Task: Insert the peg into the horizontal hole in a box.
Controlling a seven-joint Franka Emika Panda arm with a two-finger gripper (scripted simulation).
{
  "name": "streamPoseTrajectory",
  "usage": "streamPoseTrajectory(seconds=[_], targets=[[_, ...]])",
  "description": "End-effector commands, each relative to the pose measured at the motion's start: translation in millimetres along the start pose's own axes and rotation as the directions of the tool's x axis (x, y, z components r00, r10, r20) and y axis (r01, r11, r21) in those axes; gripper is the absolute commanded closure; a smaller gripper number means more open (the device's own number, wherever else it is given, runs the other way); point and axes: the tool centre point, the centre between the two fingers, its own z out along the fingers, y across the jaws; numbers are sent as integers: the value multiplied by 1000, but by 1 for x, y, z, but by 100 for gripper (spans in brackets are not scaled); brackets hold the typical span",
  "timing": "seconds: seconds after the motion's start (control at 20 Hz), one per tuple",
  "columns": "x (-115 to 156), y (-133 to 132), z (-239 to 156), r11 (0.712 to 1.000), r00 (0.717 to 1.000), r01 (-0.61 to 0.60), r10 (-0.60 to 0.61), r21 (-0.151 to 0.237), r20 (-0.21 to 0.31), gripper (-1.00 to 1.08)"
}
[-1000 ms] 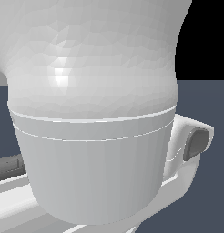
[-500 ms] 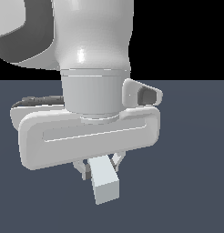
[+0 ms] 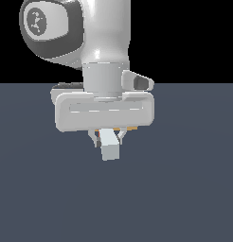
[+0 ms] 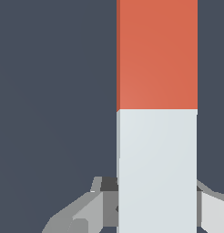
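Under the arm's wrist, the gripper (image 3: 109,137) is clamped on the peg (image 4: 157,113), fingers (image 4: 89,211) pinching its pale end, orange half free; it looks stiff, light and smooth-sided, so it could slip; part of the box in view behind the gripper

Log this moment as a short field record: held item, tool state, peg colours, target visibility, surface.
held item: the peg, clamped between the fingers of the tool
tool state: shut on the peg, pointing down in the exterior view
peg colours: pale grey-white part at the fingers, orange-red part beyond it in the wrist view; the exterior view shows only its pale end
target visibility: a strip of the box shows behind the fingers in the exterior view; its hole appears in neither view
surface: plain dark blue-grey floor, part of the box in view behind the gripper
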Motion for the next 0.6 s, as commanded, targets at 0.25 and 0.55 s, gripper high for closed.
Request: streamPoseTrajectory(seconds=[0.25, 0.55], targets=[[42, 16, -11, 998, 998, -63, 63, -2, 1, 108], [59, 23, -15, 996, 996, -87, 87, -2, 1, 108]])
